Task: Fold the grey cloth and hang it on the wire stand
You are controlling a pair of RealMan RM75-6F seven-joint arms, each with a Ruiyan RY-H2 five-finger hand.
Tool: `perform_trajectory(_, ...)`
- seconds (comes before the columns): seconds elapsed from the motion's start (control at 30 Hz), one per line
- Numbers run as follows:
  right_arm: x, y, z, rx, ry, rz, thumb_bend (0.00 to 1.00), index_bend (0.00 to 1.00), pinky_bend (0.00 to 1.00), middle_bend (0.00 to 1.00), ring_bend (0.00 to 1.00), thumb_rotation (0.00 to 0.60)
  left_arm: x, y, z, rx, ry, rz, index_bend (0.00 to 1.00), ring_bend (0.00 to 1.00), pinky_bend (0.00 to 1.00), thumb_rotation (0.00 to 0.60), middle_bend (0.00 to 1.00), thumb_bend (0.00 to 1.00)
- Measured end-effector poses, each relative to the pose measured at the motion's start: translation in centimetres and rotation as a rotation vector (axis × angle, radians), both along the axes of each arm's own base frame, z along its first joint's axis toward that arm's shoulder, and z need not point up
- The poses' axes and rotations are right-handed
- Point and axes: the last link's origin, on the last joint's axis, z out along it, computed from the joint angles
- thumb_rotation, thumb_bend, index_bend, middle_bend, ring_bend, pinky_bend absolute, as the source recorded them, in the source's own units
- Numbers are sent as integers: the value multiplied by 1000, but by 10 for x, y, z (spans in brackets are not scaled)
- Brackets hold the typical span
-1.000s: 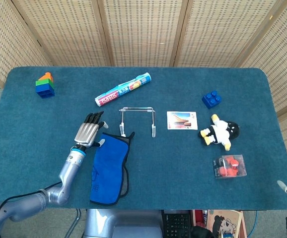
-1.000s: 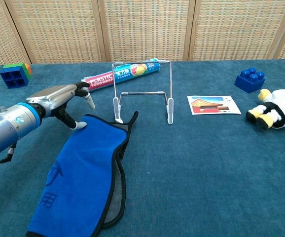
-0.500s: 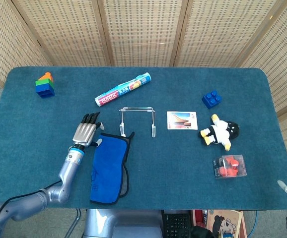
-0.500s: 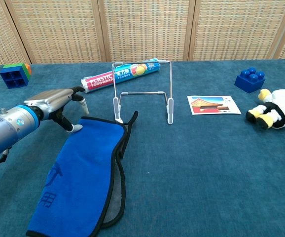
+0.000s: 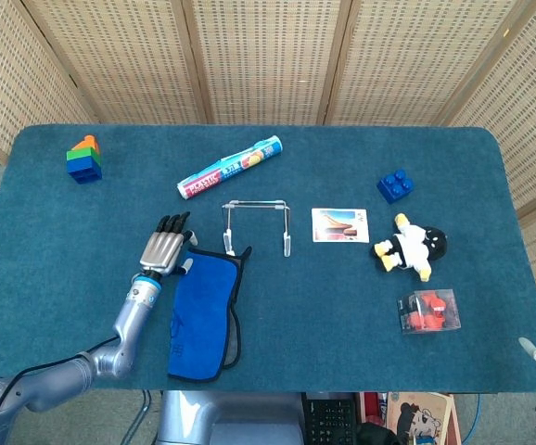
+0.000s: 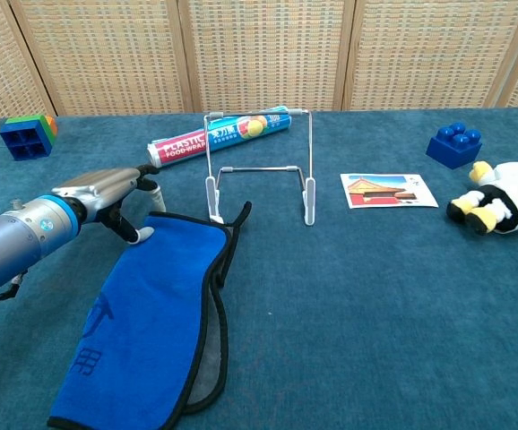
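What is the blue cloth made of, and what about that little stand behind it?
The cloth looks like soft, matte fabric, maybe microfiber: it lies limp and folded, with a black stitched edge and grey underside. The wire stand looks like thin shiny metal rod, with pale, probably plastic, tips on its feet.

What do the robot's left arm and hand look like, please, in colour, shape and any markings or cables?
The left hand has a silver metallic back and black fingers with pale tips. A light-blue ring marks the wrist of the grey, tubular left arm, and a black cable runs alongside it.
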Motion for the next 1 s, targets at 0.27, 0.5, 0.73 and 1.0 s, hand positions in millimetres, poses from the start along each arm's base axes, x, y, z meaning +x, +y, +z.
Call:
perform_trajectory(0.27,0,0,1,-1,-2,3,0,0,0,0,0,600,0,-2,4,-8,-6,5,834,0,0,600,0,350)
perform_trajectory(0.5,0,1,1,-2,-3,6,0,0,0,0,0,600,0,-2,10,3,-10,0,839,0,0,600,0,349)
perform_trajectory(0.73,1,2,1,-1,-4,9,0,0,0,0,0,600,5,0,27,27,-33,-29,845,0,0,600,0,357)
perform_trajectory(1.0,2,3,2,-2,-9,16,0,0,0,0,0,600,9,7,72,94,-34,-83,846,0,0,600,0,455)
